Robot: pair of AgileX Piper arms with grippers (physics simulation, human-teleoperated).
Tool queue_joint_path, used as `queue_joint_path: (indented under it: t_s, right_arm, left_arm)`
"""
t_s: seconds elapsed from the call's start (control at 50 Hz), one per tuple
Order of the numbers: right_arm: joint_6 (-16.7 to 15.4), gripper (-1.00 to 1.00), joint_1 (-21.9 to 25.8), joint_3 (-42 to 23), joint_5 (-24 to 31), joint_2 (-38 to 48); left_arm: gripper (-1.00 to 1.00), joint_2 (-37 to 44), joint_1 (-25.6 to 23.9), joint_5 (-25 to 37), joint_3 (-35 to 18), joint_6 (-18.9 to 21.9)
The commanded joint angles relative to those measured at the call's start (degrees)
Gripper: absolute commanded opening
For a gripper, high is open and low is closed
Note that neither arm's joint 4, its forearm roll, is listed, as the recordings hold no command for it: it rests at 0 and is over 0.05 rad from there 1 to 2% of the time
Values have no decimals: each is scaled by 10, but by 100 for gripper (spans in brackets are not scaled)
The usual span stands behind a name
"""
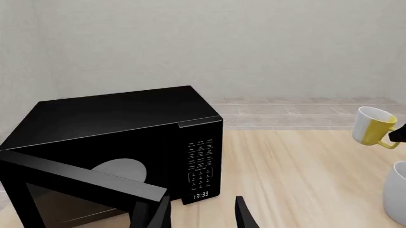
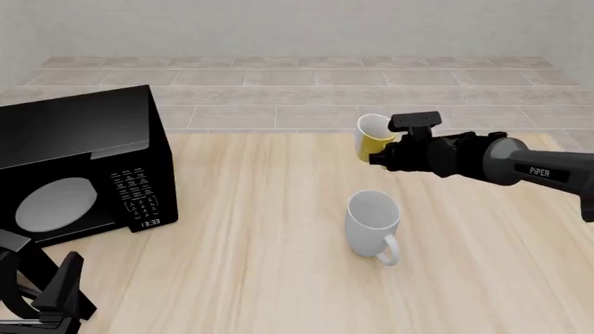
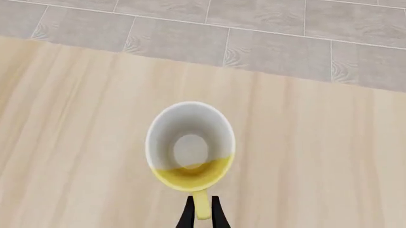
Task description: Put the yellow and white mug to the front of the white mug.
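Nearest the camera, at the near left corner, the left gripper (image 2: pixel 55 296) is seen idle, fingers parted and nothing held. Microwave (image 2: pixel 79 170), black, is set at the left of the table (image 2: pixel 260 229), door swung open. White mug (image 2: pixel 371 219) is stood upright right of centre, handle towards the near side. Yellow and white mug (image 2: pixel 373 136) is held lifted beyond it, tilted, its handle pinched by the closed right gripper (image 3: pixel 202 213); the two mugs are apart
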Motion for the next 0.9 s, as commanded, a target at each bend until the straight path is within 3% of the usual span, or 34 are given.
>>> queue_joint_path:
  t_s: [0.02,0.9]
  right_arm:
    - [-1,-100,-4,-16,8,19]
    - [-18,-100,-15,-39,24,77]
  left_arm:
    - [100,0,0,0,0,0]
    - [100,0,0,0,0,0]
